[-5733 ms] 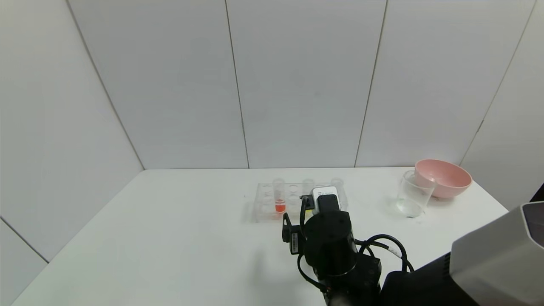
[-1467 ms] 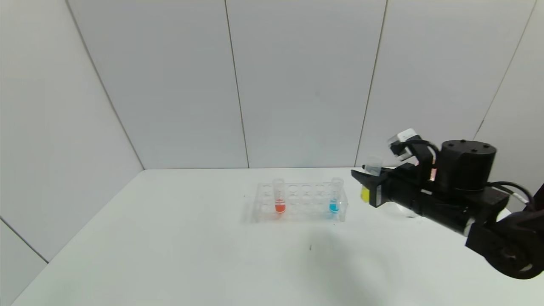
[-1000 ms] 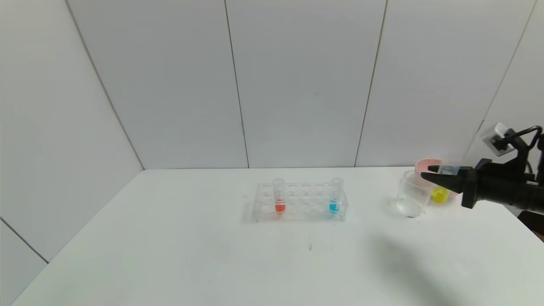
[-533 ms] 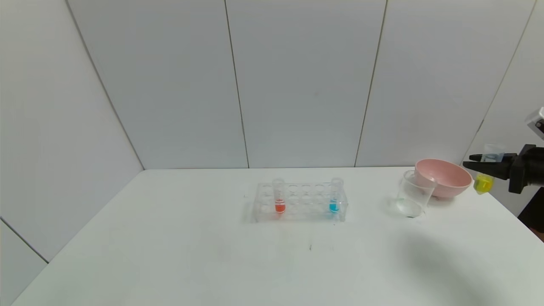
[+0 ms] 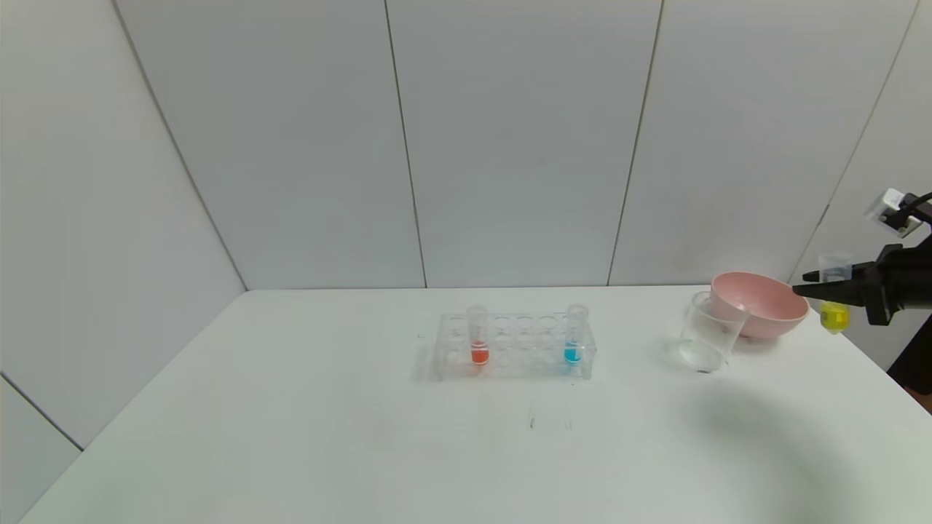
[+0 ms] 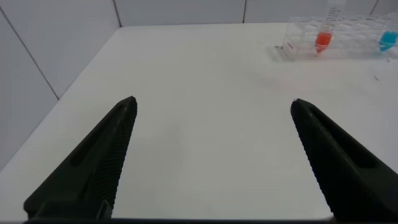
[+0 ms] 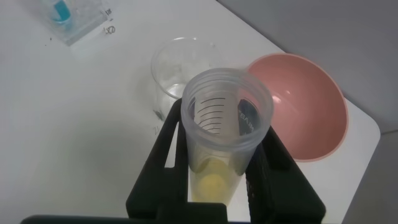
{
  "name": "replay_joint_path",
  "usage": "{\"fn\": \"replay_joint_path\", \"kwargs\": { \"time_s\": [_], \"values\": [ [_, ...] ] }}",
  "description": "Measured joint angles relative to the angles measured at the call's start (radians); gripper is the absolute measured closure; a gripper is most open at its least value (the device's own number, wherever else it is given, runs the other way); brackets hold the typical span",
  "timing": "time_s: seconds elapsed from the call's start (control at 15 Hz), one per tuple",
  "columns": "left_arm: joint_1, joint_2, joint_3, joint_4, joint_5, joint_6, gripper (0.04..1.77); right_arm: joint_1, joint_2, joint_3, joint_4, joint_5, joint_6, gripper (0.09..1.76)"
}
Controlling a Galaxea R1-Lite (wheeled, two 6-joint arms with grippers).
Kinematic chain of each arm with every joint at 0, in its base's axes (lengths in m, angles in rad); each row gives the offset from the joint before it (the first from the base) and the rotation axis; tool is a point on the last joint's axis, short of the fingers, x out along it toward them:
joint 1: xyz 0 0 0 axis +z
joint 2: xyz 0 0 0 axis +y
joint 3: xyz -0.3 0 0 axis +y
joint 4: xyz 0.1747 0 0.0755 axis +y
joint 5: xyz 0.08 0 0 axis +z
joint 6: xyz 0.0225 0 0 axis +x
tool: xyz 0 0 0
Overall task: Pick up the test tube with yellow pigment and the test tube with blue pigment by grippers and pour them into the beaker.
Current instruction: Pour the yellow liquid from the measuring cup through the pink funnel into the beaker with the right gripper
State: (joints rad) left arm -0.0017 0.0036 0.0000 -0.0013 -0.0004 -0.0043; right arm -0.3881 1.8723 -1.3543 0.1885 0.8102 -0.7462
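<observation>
Head view: the right gripper (image 5: pixel 814 279) hangs in the air at the table's (image 5: pixel 291 407) right edge, just past the pink bowl (image 5: pixel 757 304), its jaws clamped on the yellow tube (image 5: pixel 834 295). This tube stands upright, mouth up, with yellow liquid at its base below the fingers. The beaker (image 5: pixel 706 340) stands on the table just beside the bowl, on the bowl's left, apart from the held tube. The blue tube (image 5: pixel 574 336) sits upright at the right end of the clear rack (image 5: pixel 513 348) near the table's middle; a tube of orange-red liquid (image 5: pixel 478 336) stands toward the rack's left end. Right wrist view: the fingers (image 7: pixel 165 146) flank the yellow tube (image 7: pixel 222 134), with the beaker (image 7: pixel 180 78) and bowl (image 7: pixel 305 106) beyond. Left wrist view: the left gripper (image 6: pixel 211 155) is over bare table well away from the rack (image 6: pixel 339 40), jaws wide apart and holding nothing.
</observation>
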Motion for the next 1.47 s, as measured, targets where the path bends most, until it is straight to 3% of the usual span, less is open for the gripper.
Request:
{"fn": "replay_joint_path", "kwargs": {
  "time_s": [0.27,0.6,0.87,1.27,1.47],
  "values": [
    [0.000,0.000,0.000,0.000,0.000,0.000,0.05,0.033,0.062,-0.158,0.161,-0.088,-0.037,1.27],
    [0.000,0.000,0.000,0.000,0.000,0.000,0.05,0.073,0.121,-0.370,0.451,-0.270,-0.137,1.27],
    [0.000,0.000,0.000,0.000,0.000,0.000,0.05,0.110,0.155,-0.447,0.486,-0.372,-0.156,1.27],
    [0.000,0.000,0.000,0.000,0.000,0.000,0.05,0.165,0.197,-0.607,0.658,-0.508,-0.188,1.27],
    [0.000,0.000,0.000,0.000,0.000,0.000,0.05,0.196,0.215,-0.635,0.661,-0.580,-0.207,1.27]
  ]
}}
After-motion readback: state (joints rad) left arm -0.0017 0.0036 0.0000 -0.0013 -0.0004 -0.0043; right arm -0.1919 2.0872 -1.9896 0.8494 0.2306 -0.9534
